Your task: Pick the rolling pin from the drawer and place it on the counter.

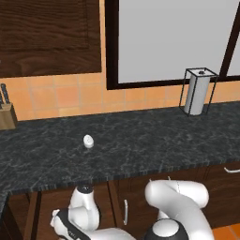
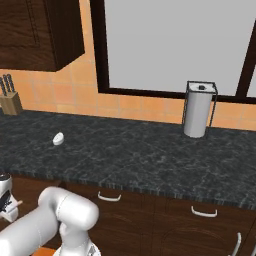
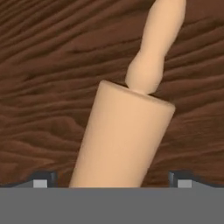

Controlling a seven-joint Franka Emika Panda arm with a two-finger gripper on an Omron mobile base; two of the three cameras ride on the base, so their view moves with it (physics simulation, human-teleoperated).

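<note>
Hand view looks straight down on the rolling pin (image 3: 124, 135), whose tan barrel fills the middle of the frame with one narrow handle reaching toward the top edge. It lies over the wood-grain bottom of the drawer (image 3: 39, 78). The two dark fingertips of the end effector (image 3: 112, 181) stand one on each side of the barrel at the bottom of the frame, spread apart with the pin between them; whether they touch it cannot be told.

From the left base view, the arm bends down low in front of the cabinets, below the front edge of the dark marbled surface (image 1: 140, 140). A small white oval object (image 1: 88, 140) sits on that surface left of centre. A paper towel roll in a wire holder (image 1: 197, 92) stands near the back wall at the right, and a knife block (image 1: 6, 112) stands at the far left.
</note>
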